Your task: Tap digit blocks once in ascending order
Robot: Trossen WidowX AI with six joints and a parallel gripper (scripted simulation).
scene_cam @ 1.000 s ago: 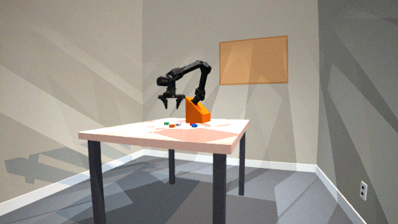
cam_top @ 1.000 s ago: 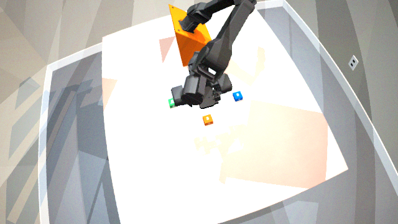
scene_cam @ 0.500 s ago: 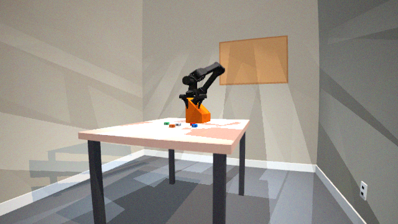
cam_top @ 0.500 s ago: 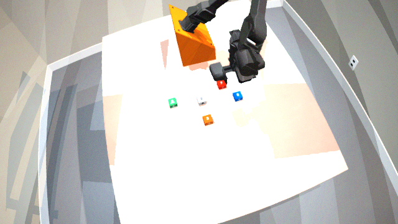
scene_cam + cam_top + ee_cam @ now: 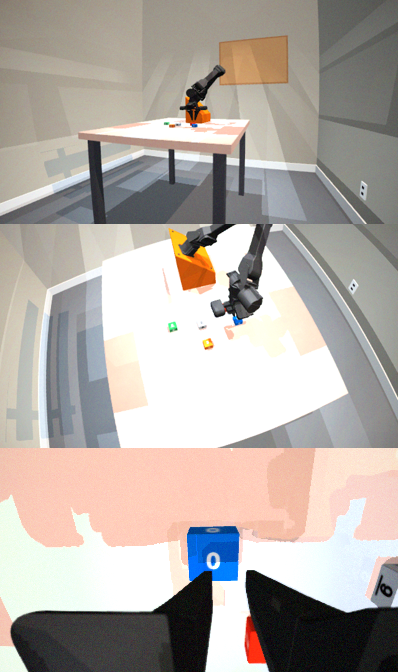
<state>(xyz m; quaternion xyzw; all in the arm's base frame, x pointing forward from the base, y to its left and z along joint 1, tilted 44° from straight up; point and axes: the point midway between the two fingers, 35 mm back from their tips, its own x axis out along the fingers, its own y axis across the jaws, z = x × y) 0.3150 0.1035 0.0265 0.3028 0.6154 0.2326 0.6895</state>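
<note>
My gripper (image 5: 193,119) (image 5: 228,578) points down above the blue block, its fingertips drawn close together with only a narrow gap and nothing between them. The blue block (image 5: 238,322) (image 5: 194,126) (image 5: 213,555) shows a 0 and sits flat. The red block (image 5: 192,124) (image 5: 256,650) is partly hidden by a finger in the wrist view, its digit unclear. The white-grey block (image 5: 201,325) (image 5: 178,124) (image 5: 389,585) shows a digit with a bar, seemingly a 6. The orange block (image 5: 208,344) (image 5: 172,126) and green block (image 5: 172,326) (image 5: 166,123) have digits too small to read.
The orange robot base (image 5: 199,275) (image 5: 203,116) stands at the back of the table (image 5: 186,398) (image 5: 155,144). Patches of light and shadow cross the table top. An orange board (image 5: 253,60) hangs on the wall behind.
</note>
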